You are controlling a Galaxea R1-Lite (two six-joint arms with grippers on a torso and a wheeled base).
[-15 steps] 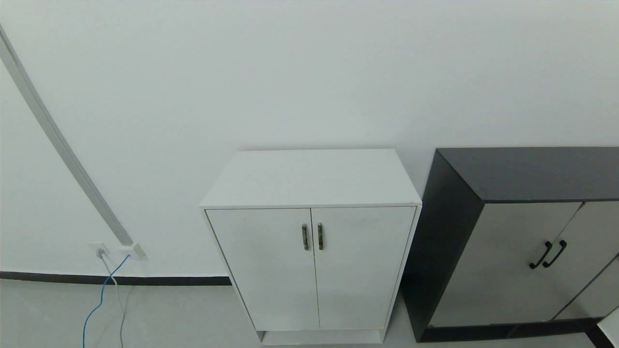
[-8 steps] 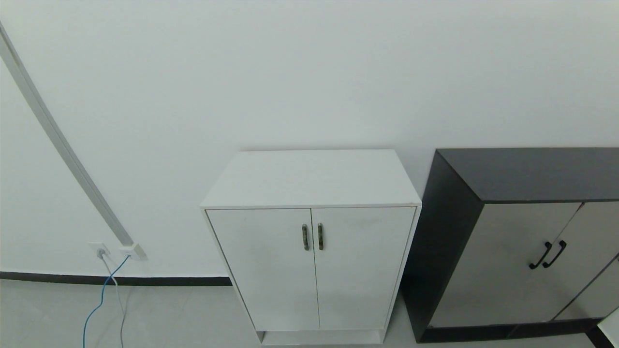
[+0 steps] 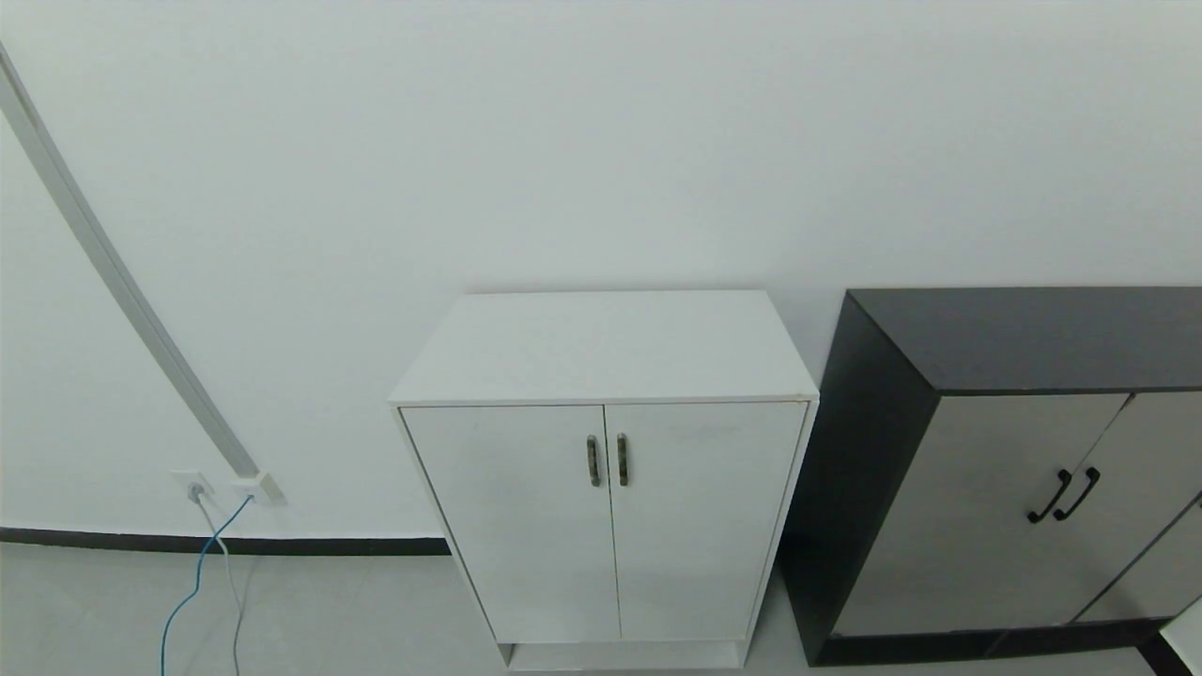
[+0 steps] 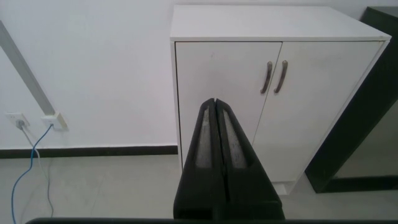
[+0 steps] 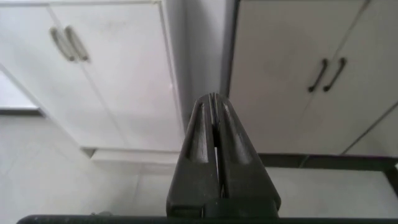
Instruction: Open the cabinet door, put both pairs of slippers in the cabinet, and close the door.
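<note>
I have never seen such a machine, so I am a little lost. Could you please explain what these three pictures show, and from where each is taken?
It is a robot with two arms. The wide picture comes from a camera on its head: a white cabinet stands at the wall, doors shut, a black cabinet to its right, a blue cable to its left. The two other pictures come from cameras on the wrists. In them, the dark left fingers and right fingers are shut and hold nothing.
</note>
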